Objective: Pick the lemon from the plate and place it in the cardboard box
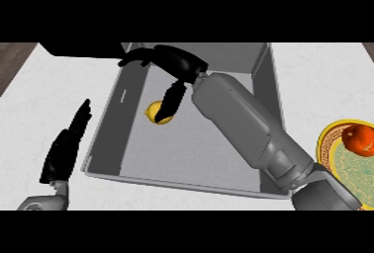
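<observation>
Right forearm (pixel 248 133), nearest the viewer, rises from the lower right corner and crosses diagonally over the near rim of the cardboard box (pixel 110 118), which fills the centre of the frame. The right hand (pixel 179 62) hangs over the box's far end at upper centre; its fingers (pixel 137 58) are spread toward the upper left and one black digit points down. That digit overlaps the lemon (pixel 154 109), which lies inside the box, left of centre. The hand is not closed round the fruit, though whether the digit's tip touches it cannot be told. The left hand (pixel 66 148), fingers straight and together, rests at the left of the frame on the white counter (pixel 36 99), just beside the box's left wall. At the right edge the yellow-rimmed plate (pixel 326 148) carries a red-orange fruit (pixel 359 139) and no lemon. The placing therefore looks essentially done, and the hazards lie in the retreat. If the downward digit is against the lemon, lifting it at a slant could set the round fruit rolling across the box floor, though the walls would likely contain it. The forearm passes low over the near rim and close to the right wall, so pulling back along the same line without rising first could catch the rim and drag or tip the box. The elbow sits close to the plate, and a wide swing toward the lower right could knock it.
</observation>
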Robot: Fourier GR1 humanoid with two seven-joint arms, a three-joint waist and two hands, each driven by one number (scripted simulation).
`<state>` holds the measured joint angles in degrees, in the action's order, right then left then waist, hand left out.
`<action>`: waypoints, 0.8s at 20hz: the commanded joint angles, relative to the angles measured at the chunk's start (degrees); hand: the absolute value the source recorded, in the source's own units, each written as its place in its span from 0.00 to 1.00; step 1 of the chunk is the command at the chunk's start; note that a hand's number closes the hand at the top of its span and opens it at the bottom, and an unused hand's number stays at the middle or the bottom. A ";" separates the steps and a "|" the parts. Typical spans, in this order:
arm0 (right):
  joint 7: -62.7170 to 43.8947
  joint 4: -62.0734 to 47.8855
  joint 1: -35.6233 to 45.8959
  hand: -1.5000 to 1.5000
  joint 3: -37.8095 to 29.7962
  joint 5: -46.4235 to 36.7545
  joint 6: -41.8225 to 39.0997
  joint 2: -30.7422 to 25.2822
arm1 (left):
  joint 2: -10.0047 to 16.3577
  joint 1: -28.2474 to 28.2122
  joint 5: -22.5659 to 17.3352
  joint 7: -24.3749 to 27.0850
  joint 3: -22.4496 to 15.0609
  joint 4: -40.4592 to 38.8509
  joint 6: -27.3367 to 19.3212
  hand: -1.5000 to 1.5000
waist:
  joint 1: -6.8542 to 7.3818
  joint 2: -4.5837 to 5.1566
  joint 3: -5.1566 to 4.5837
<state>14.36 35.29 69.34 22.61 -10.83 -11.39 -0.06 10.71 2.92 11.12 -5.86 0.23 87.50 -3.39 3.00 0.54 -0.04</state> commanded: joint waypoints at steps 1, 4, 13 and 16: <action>0.10 -0.47 -0.94 0.00 -5.26 7.60 4.18 0.06 | 0.31 1.12 -0.39 -1.56 0.58 0.11 0.41 0.50 | -0.45 -0.03 0.04; 3.82 -6.10 -0.21 0.00 -10.11 11.18 4.60 0.06 | -1.32 -1.21 1.00 -0.50 -1.69 1.87 -0.46 0.50 | 0.52 0.44 0.06; 0.54 -15.45 8.23 0.00 -24.37 20.92 -1.81 -10.10 | 0.66 0.18 -0.44 0.07 0.93 0.76 0.90 0.50 | 0.32 0.88 0.04; 2.16 -19.02 7.53 0.00 -25.49 20.35 -2.33 -15.08 | 1.34 -1.10 -1.43 1.19 1.19 1.61 2.31 0.50 | 0.93 1.13 0.04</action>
<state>16.01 20.47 75.74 0.26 8.36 -12.51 -9.56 11.46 2.12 10.38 -5.03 0.92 88.81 -1.97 3.44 1.32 -0.01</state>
